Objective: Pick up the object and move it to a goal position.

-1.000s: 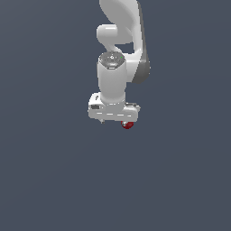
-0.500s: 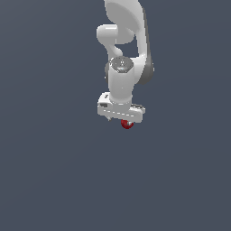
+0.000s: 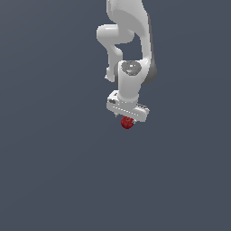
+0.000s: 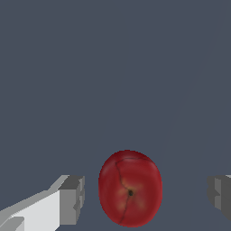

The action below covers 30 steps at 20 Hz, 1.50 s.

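The object (image 4: 130, 189) is a dark-red roundish lump with a small dimple and thin cracks. In the wrist view it sits between my two grey fingertips (image 4: 72, 198), with a gap on each side. My gripper (image 4: 145, 195) is open around it and does not touch it. In the exterior view the object (image 3: 127, 122) shows as a tiny red ball just under the white gripper bar (image 3: 127, 108). There my gripper (image 3: 128, 118) hangs right above it, with the fingers mostly hidden behind the bar.
A plain dark grey-blue surface (image 3: 54, 171) fills both views. The white arm (image 3: 131, 36) rises from the gripper toward the top of the exterior view. Nothing else shows.
The gripper bar has shifted toward the exterior view's right and turned, and it now sits centred over the object. The object has stayed almost in place.
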Each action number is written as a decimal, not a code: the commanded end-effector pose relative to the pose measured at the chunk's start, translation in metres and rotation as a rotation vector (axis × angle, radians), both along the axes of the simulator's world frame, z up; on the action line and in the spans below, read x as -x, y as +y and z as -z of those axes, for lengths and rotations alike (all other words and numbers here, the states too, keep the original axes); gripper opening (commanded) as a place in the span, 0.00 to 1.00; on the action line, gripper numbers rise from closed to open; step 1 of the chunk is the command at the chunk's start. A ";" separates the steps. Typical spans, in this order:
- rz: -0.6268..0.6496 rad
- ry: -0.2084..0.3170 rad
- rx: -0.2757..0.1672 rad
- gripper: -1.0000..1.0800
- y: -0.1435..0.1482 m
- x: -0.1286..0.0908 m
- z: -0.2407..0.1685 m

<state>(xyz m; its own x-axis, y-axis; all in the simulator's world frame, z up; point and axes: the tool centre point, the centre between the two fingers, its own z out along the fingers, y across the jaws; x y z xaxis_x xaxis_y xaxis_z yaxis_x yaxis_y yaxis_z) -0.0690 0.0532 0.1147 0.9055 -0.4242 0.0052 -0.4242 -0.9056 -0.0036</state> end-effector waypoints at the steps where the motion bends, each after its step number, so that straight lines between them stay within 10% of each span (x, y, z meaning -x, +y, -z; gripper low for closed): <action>1: 0.040 0.002 0.000 0.96 0.006 0.009 0.006; 30: 0.128 0.006 0.001 0.96 0.018 0.031 0.065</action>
